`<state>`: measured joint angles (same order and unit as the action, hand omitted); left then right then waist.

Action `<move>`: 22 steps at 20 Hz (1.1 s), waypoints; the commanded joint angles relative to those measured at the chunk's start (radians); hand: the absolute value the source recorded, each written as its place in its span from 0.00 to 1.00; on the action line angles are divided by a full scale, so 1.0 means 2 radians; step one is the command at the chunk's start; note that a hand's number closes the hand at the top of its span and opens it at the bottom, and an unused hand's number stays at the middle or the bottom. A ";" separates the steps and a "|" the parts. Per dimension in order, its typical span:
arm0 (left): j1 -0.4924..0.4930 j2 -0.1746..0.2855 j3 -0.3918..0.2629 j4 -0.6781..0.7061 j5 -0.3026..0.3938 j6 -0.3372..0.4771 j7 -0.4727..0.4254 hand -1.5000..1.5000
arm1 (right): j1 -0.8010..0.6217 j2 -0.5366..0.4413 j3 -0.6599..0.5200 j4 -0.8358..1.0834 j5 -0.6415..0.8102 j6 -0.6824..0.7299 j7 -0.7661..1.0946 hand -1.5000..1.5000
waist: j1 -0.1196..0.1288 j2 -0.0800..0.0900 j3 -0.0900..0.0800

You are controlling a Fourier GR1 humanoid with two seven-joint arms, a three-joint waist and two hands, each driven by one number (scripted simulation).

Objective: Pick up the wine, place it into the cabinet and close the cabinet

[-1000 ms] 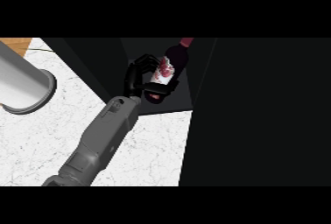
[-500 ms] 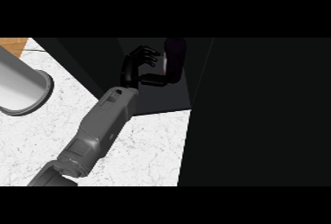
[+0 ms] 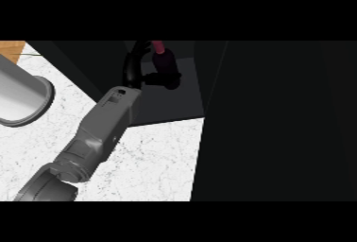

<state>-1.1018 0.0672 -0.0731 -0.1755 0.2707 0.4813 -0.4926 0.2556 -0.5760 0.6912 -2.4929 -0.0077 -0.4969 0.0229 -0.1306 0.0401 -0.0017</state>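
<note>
Already inside the cabinet (image 3: 171,101) at twelve o'clock and released: wine (image 3: 160,48) loose by the open left hand (image 3: 165,78). Remaining, seemingly: withdrawing the hand, closing the cabinet.

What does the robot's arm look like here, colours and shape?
Only one arm shows: a smooth grey forearm, boxy near the wrist with a small dark recess, rounding into a joint lower down. The left hand is black with slim fingers. No cables show.

Maroon wine (image 3: 161,49), black cabinet (image 3: 279,118), white marbled counter (image 3: 153,160).
</note>
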 commanded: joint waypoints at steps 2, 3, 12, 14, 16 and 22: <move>-0.013 -0.002 0.003 0.023 -0.006 0.028 -0.013 0.00 | 0.010 -0.007 0.007 -0.054 -0.016 0.007 0.020 0.00 | -0.003 0.003 -0.001; -0.028 0.011 0.010 0.020 0.001 0.006 0.000 0.00 | 0.012 -0.011 0.004 -0.066 -0.017 0.006 0.023 0.00 | -0.001 0.000 -0.001; -0.023 -0.007 0.048 -0.005 0.036 -0.086 -0.064 1.00 | 0.034 -0.019 -0.005 -0.068 -0.032 0.014 0.006 0.00 | 0.006 -0.003 0.000; -0.038 -0.014 0.054 -0.009 0.043 -0.109 -0.058 1.00 | 0.043 -0.021 0.007 -0.078 -0.019 0.008 0.019 0.00 | 0.010 -0.007 -0.001; -0.036 -0.023 0.059 -0.008 0.047 -0.129 -0.069 1.00 | 0.049 -0.017 0.000 -0.064 -0.023 0.008 0.000 0.00 | 0.013 -0.007 0.000; -0.061 -0.030 0.061 -0.012 0.049 -0.171 -0.051 0.00 | 0.050 -0.025 -0.022 -0.082 -0.021 0.007 0.017 0.00 | 0.033 -0.014 0.000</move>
<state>-1.1974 0.0242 0.0439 -0.1942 0.3642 0.1797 -0.6080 0.3080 -0.6012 0.6533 -2.4993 -0.0177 -0.4803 -0.0114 -0.0852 0.0210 -0.0016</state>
